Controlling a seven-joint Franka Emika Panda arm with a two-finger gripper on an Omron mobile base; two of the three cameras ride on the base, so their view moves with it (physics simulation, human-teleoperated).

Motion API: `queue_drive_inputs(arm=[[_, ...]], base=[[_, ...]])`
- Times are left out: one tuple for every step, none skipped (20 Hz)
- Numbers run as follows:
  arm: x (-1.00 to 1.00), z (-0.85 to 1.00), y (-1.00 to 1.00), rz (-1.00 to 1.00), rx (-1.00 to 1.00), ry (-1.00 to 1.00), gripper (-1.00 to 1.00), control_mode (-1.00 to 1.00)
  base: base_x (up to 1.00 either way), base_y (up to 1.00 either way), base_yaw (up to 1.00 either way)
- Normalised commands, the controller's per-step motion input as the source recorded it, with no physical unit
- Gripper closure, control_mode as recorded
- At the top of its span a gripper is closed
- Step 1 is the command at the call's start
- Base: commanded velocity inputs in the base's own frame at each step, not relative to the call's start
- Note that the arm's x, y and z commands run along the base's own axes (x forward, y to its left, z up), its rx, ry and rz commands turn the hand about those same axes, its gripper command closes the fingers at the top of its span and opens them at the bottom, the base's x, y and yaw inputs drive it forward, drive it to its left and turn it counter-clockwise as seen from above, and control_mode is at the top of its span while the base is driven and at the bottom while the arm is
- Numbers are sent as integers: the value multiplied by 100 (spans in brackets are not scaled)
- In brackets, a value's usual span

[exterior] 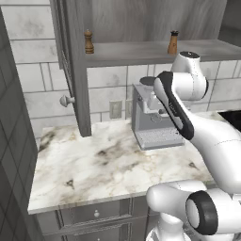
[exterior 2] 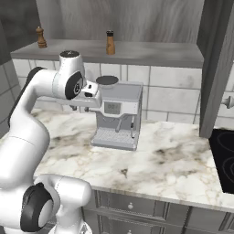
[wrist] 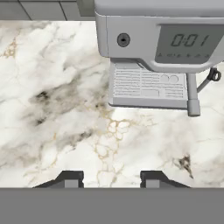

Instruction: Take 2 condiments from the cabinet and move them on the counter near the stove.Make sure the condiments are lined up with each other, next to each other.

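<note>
Two condiments stand on the open cabinet's shelf board. The dark brown one with a round knob is to the left. The lighter orange-brown one with a black cap is to the right. My gripper hangs well below the shelf, over the marble counter in front of the espresso machine. Its fingers stand apart with nothing between them. The black stove lies at the counter's right end.
A boxy silver espresso machine stands on the counter under the shelf, close to my hand. Cabinet doors with round silver knobs hang open at both sides. Grey drawer fronts run below the counter edge.
</note>
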Motion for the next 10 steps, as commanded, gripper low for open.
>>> queue_drive_inputs(arm=[[0,0,1,0,0,0,-100,-100],[0,6,0,0,0,0,-100,-100],[-17,6,0,6,0,-2,-100,-100],[-43,7,0,11,0,-15,-100,-100],[-46,7,0,11,0,-25,-100,-100],[-49,13,0,10,0,-29,-100,-100],[-44,19,0,4,0,-27,-100,-100],[-31,26,0,0,0,-23,-100,-100],[-21,24,0,0,-3,-24,-100,-100],[-19,39,0,0,0,-22,-100,-100]], base=[[0,0,0],[0,0,0],[0,0,0],[0,0,0],[0,0,0],[0,0,0],[0,0,0],[0,0,0],[0,0,0],[0,0,0]])
